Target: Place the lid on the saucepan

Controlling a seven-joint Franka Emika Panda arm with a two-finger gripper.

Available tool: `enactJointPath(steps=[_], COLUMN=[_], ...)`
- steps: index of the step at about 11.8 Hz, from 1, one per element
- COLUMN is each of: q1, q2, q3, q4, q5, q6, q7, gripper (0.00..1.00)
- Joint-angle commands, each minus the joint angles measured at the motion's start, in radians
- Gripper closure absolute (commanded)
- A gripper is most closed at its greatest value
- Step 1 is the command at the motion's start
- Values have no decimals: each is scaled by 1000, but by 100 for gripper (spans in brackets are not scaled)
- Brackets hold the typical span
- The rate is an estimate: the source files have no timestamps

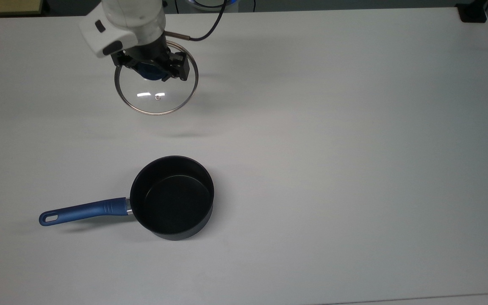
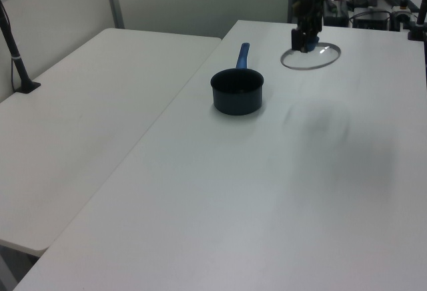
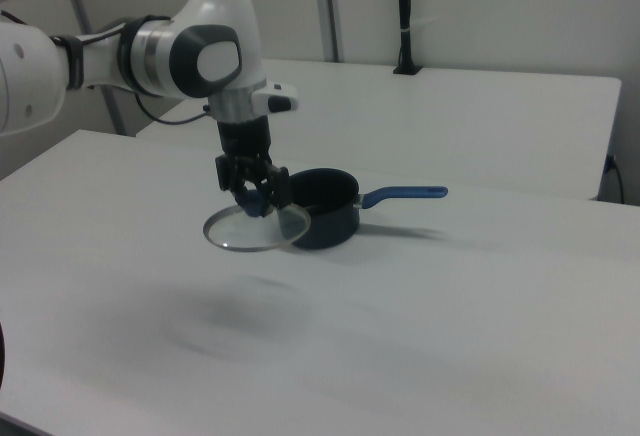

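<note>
The clear glass lid [image 1: 155,101] with its metal rim hangs slightly tilted above the white table [image 1: 333,148], near the top view's upper left. My gripper [image 1: 153,71] is shut on the lid's blue knob [image 1: 148,73]. In the right view the lid [image 3: 252,231] floats clear of the table with its shadow below, right next to the saucepan [image 3: 325,211]. The black saucepan [image 1: 172,197] stands upright and uncovered below the lid in the top view. Its long blue handle [image 1: 83,210] points to the top view's left. In the left view the lid [image 2: 313,59] hangs under the gripper [image 2: 304,41], beyond the saucepan [image 2: 237,91].
A black cable [image 1: 210,21] trails from the arm toward the table's far edge. A black block [image 1: 472,12] sits at the top view's upper right corner. A second white table [image 2: 87,117] adjoins on the left view's left, with a black post [image 2: 17,57] on it.
</note>
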Motion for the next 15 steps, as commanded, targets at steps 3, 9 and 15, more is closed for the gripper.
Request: enactJointPath(steps=[3,9,15], q1=[-11,34,120], q2=[-19,262,432], q3=[-5,-17,-62], q4=[-62,284,479], q5=[-22,-46,-121], q6=[124,229,360], q7=[-16,217,371], gripper=[56,58,59])
